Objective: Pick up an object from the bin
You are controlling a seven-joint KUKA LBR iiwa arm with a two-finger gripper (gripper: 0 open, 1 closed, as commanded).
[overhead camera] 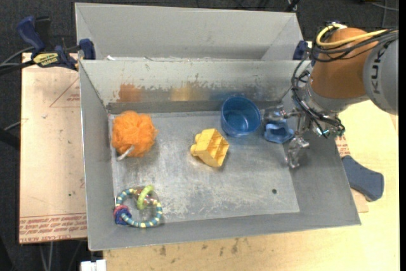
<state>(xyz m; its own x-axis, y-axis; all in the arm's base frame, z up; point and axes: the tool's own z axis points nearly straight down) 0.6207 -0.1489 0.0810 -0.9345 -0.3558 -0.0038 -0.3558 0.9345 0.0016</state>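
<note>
My gripper (294, 152) hangs at the right side of the bin, close to the right wall. A small blue thing (276, 132) lies just to its upper left, touching or nearly touching the gripper's body; whether it is gripped I cannot tell. A round blue cup (240, 115) stands open side up, left of that small blue thing, near the back wall. A yellow block-shaped toy (210, 148) lies near the middle of the bin floor.
An orange mesh sponge ball (133, 133) rests at the left wall. A ring toy in several colours (138, 207) lies in the front left corner. The arm's orange cover sits above the bin's right rim.
</note>
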